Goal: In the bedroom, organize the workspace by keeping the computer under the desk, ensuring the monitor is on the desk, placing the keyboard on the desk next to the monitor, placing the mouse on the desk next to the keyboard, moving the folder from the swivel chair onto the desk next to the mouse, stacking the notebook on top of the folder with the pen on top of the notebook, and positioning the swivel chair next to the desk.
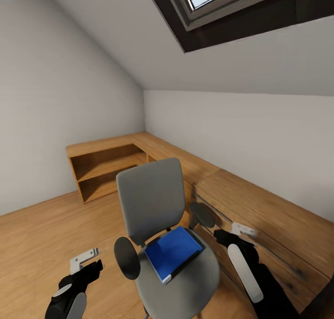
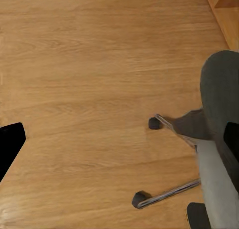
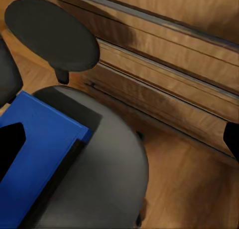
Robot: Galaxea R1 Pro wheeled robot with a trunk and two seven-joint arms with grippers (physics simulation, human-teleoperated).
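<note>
Folder [image 1: 172,250] — bright blue, flat on swivel chair [image 1: 153,203] seat; grippers' spread unclear.

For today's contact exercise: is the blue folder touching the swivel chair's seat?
Touching. The head view shows the blue folder lying flat on the swivel chair seat; the right wrist view agrees.

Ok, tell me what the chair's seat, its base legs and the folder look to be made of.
Swivel chair seat: matte grey upholstery, seemingly fabric, no shine. Base legs: likely metal, thin silvery bars with a light sheen, ending in black castors. Folder: smooth bright blue cover, plastic or coated card; the render leaves that open.
</note>
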